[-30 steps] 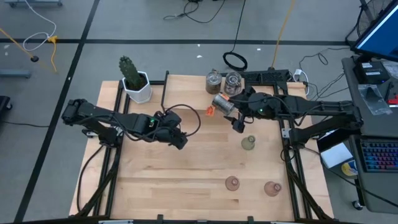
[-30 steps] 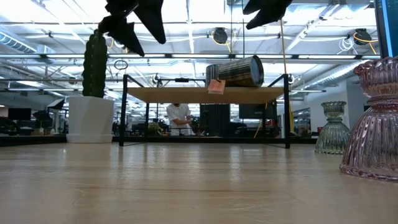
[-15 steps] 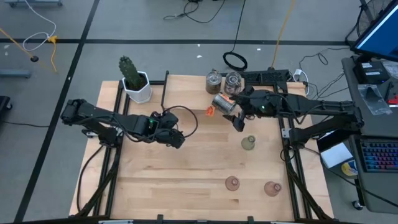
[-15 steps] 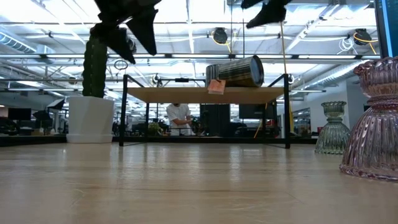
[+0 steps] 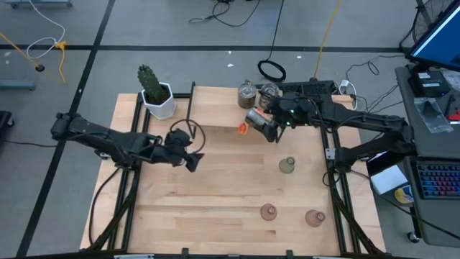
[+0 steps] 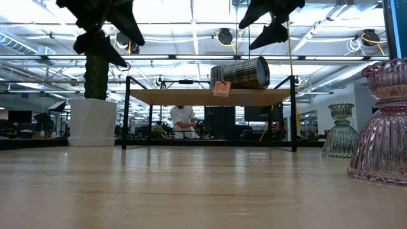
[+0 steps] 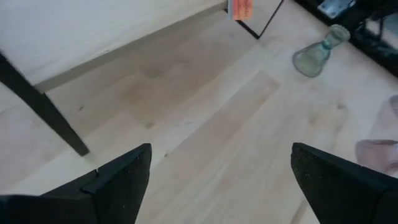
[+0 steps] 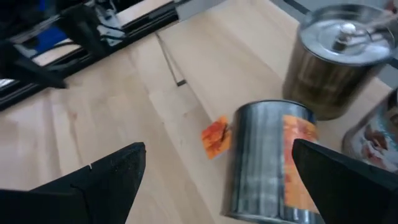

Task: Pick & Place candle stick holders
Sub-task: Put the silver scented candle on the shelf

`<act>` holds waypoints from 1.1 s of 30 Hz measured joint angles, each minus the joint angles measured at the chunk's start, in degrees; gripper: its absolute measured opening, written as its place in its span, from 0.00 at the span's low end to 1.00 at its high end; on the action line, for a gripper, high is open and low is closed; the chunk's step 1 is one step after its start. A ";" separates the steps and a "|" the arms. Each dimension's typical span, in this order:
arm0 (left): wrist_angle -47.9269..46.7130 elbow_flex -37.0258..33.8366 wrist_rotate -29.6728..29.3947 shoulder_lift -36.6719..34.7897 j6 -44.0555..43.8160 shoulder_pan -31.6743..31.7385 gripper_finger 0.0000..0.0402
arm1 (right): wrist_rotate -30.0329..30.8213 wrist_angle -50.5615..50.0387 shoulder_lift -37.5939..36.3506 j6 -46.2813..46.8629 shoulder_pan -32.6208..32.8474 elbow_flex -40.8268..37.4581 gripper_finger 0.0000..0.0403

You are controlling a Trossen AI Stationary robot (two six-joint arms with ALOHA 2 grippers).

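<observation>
Three silvery candle stick holders are at the far right: two upright point(image 5: 248, 93) point(image 5: 269, 91), and one lying on its side point(image 5: 257, 119) on a raised shelf point(image 6: 210, 97), with an orange tag point(image 8: 216, 137). A pale green holder point(image 5: 287, 165) and two pink ones point(image 5: 268, 211) point(image 5: 314, 216) stand on the table's near right. My right gripper point(image 5: 273, 134) hovers open above and just right of the lying holder point(image 8: 267, 162). My left gripper point(image 5: 192, 161) hangs open over the table's middle left, well away from every holder.
A cactus in a white pot point(image 5: 157, 93) stands at the far left corner. The shelf's black legs point(image 7: 43, 109) reach down to the tabletop. Cables and a black strip point(image 5: 309, 88) lie behind the far right edge. Bare wood point(image 5: 215, 194) fills the middle and near left.
My left gripper has drawn back toward the table's left edge and sunk a little, staying open. My right gripper has swung toward the far edge, nearer the lying silvery holder, and rolled about its own line, staying open. No holder has moved.
</observation>
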 joint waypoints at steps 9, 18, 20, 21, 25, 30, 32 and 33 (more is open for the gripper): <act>3.23 -3.12 0.02 -3.26 1.27 -0.03 0.94 | -2.95 -1.26 4.70 -2.81 -4.92 2.15 0.98; 3.16 -3.21 1.49 -3.24 1.96 -0.05 0.92 | -2.67 -9.11 12.01 -7.30 -5.74 10.96 0.98; 3.16 -3.21 1.53 -3.24 2.01 -0.04 0.93 | -2.59 -11.37 13.23 -7.74 -5.73 11.61 0.98; 3.16 -3.21 1.53 -3.24 2.11 -0.05 0.93 | -2.58 -11.38 13.86 -7.99 -5.73 11.89 0.98; 3.17 -3.21 1.54 -3.24 2.41 -0.05 0.95 | 0.01 -13.50 14.74 -9.00 -5.71 12.07 0.98; 3.16 -3.21 1.55 -3.24 2.47 -0.05 0.95 | 1.99 -15.90 15.29 -9.35 -5.74 12.13 0.98; 3.16 -3.21 1.55 -3.24 2.48 -0.03 0.94 | 1.98 -16.21 15.22 -9.39 -5.71 12.13 0.98; 3.16 -3.21 1.53 -3.24 2.49 -0.03 0.93 | 1.98 -16.25 15.27 -9.49 -5.71 12.13 0.98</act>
